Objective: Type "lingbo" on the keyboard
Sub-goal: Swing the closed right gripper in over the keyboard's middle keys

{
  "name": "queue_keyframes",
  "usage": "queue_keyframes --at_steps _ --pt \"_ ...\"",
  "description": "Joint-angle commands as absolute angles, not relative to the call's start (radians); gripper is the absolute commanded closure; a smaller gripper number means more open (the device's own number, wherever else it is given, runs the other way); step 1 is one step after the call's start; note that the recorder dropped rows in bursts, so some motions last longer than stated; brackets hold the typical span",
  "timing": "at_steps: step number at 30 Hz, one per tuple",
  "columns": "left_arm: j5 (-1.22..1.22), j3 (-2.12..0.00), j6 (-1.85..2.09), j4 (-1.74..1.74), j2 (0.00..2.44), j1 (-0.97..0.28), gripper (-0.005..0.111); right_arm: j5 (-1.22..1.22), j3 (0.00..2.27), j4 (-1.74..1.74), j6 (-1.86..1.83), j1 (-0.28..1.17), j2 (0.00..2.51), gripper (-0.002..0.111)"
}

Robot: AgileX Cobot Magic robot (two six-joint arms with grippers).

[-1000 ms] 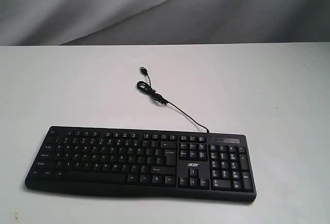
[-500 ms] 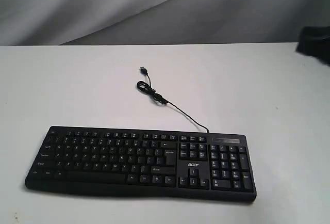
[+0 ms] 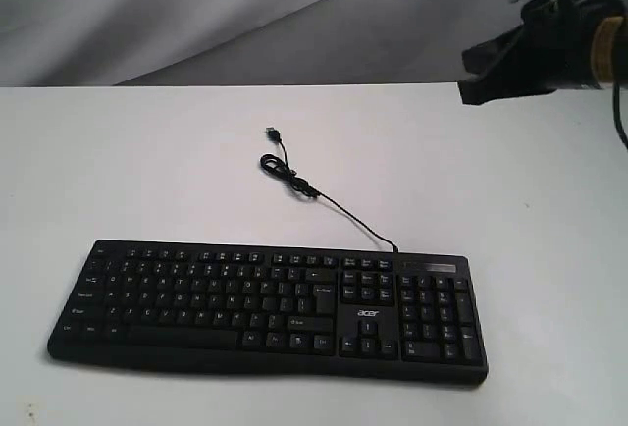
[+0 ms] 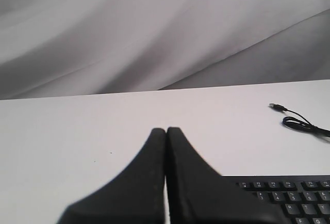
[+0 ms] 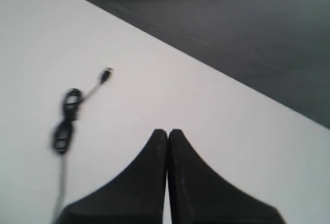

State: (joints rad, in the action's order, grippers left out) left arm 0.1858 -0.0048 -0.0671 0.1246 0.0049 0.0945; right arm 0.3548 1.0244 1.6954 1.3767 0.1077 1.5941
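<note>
Count: one keyboard point(image 3: 265, 308), one USB cable point(image 3: 339, 208), two grippers, one white table point(image 3: 147, 171), grey cloth point(image 3: 196, 14) behind.

The keyboard, black with an "acer" mark, lies flat at the table's near edge in the exterior view, number pad to the right. Its cable runs from the back edge away across the table to a small coil and a loose plug point(image 3: 272, 133).

Left gripper point(image 4: 166, 129): its two fingers point(image 4: 139, 182) are pressed together, with nothing between them. The keyboard's point(image 4: 289, 198) key rows show just beside one finger, partly hidden by it.

Right gripper point(image 5: 167, 131): fingers point(image 5: 196, 188) likewise pressed together, nothing held. In the exterior view it point(image 3: 471, 85) hangs over the far right of the table, well apart from the keyboard. Its wrist view shows the cable's point(image 5: 66, 123) coil on the bare table beyond the fingertips.
</note>
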Motion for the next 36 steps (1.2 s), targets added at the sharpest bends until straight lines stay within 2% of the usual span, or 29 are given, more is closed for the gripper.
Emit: queue_keyframes --at_steps 1,5,8,10,14,18,20,23,36 --pt "0.180 0.000 -0.069 0.125 0.011 0.089 0.106 -0.196 1.073 1.744 1.406 0.198 1.599 0.108" --pt "0.180 0.000 -0.069 0.125 0.013 0.089 0.106 -0.582 1.112 1.744 1.282 0.262 1.599 0.108" --pt "0.180 0.000 -0.069 0.125 0.013 0.089 0.106 -0.610 1.191 1.435 1.108 0.272 1.599 0.108" --pt "0.180 0.000 -0.069 0.125 0.013 0.089 0.106 -0.485 1.240 1.047 0.775 0.264 1.601 0.108" --pt "0.180 0.000 -0.069 0.125 0.013 0.089 0.106 -0.373 1.254 0.166 -0.145 0.292 1.613 0.108" --pt "0.180 0.000 -0.069 0.125 0.013 0.089 0.106 -0.487 1.254 -0.553 -0.902 0.359 1.671 0.108" --pt "0.180 0.000 -0.069 0.125 0.013 0.089 0.106 -0.573 1.254 -0.758 -1.121 0.395 1.716 0.108" --pt "0.180 0.000 -0.069 0.125 0.013 0.089 0.106 -0.645 1.254 -0.865 -1.288 0.461 1.800 0.108" --pt "0.180 0.000 -0.069 0.125 0.013 0.089 0.106 -0.588 1.254 -0.855 -1.301 0.660 2.001 0.108"
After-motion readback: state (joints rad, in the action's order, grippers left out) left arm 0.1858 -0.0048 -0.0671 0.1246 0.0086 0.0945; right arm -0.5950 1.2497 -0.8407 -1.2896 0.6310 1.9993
